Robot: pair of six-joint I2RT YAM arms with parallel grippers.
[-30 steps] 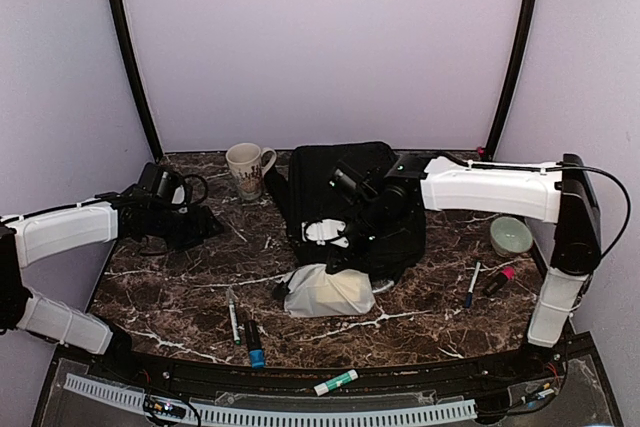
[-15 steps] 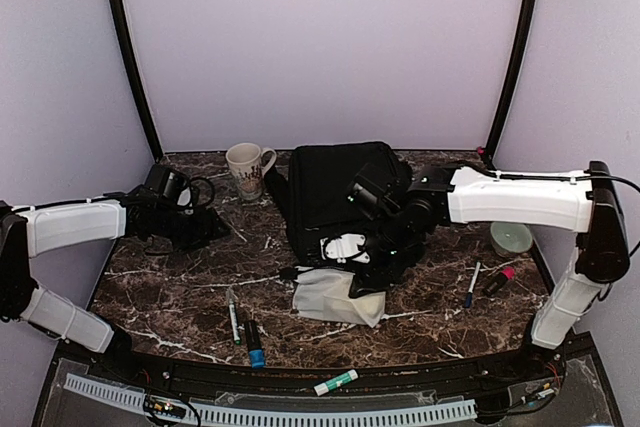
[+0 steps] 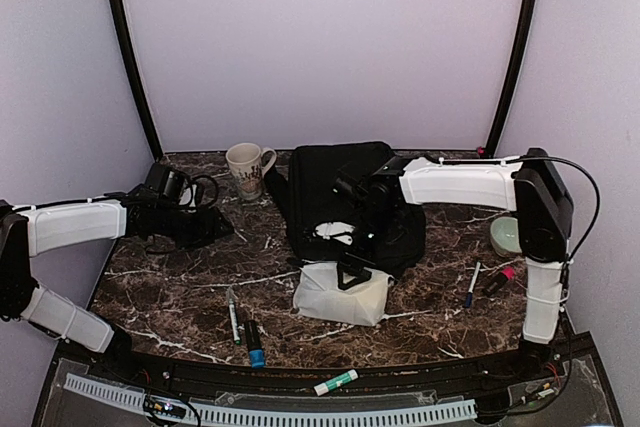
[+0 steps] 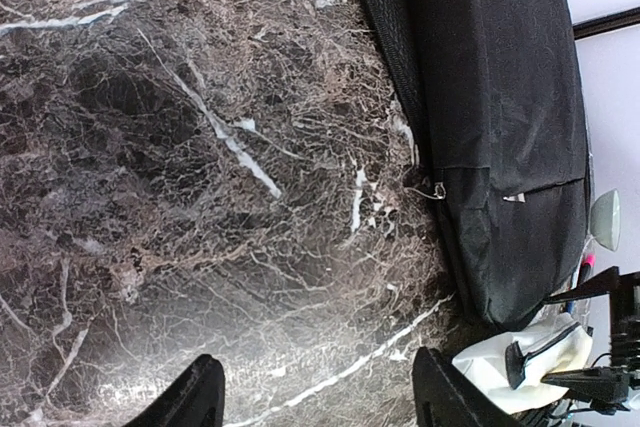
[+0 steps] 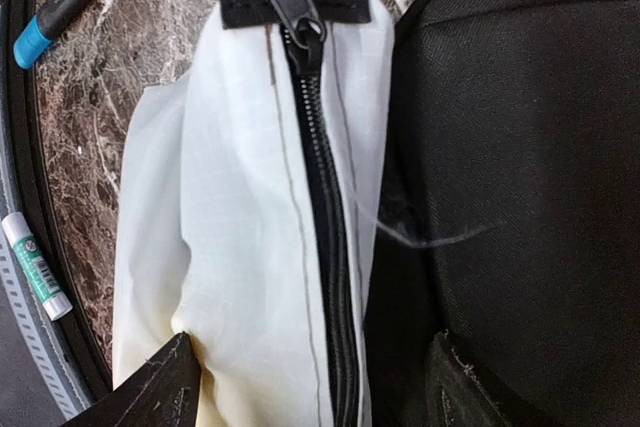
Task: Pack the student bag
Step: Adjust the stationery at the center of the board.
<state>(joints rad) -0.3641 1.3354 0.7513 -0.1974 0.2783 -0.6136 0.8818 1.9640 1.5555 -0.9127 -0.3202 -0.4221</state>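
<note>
Dark brown marble bench top (image 3: pixel 170 287) veined in white, boxed in by plain lilac walls (image 3: pixel 320 37), with two black curved poles (image 3: pixel 128 57) rising from the far corners. At the middle of the far edge: large black soft fabric backpack (image 3: pixel 335 182), lying flat. Touching its near side: small white fabric pouch with a black zipper (image 3: pixel 330 299). Just left of the backpack, by the far edge: cream ceramic mug (image 3: pixel 247 169). Toward the right edge: pale green bowl (image 3: pixel 510 235), blue-tipped white marker (image 3: pixel 472 285), dark marker with a pink cap (image 3: pixel 498 280). Near the front edge, left of middle: thin pale pen (image 3: pixel 233 319) beside a black marker with a blue cap (image 3: pixel 252 339). On the grey front ledge: green-and-white glue stick (image 3: pixel 335 382).

Right gripper (image 3: pixel 352 273) above the line where pouch meets backpack, fingers spread wide, grasping nothing. Left gripper (image 4: pixel 320 402) low over bare marble toward the left edge, fingers released, well apart.

From the right wrist alone: black zipper pull (image 5: pixel 298 2) and fine grid weave of the pouch cloth. From the left wrist alone: small metal zipper tab (image 4: pixel 437 190) on the backpack's side. From above alone: both arms whole.
</note>
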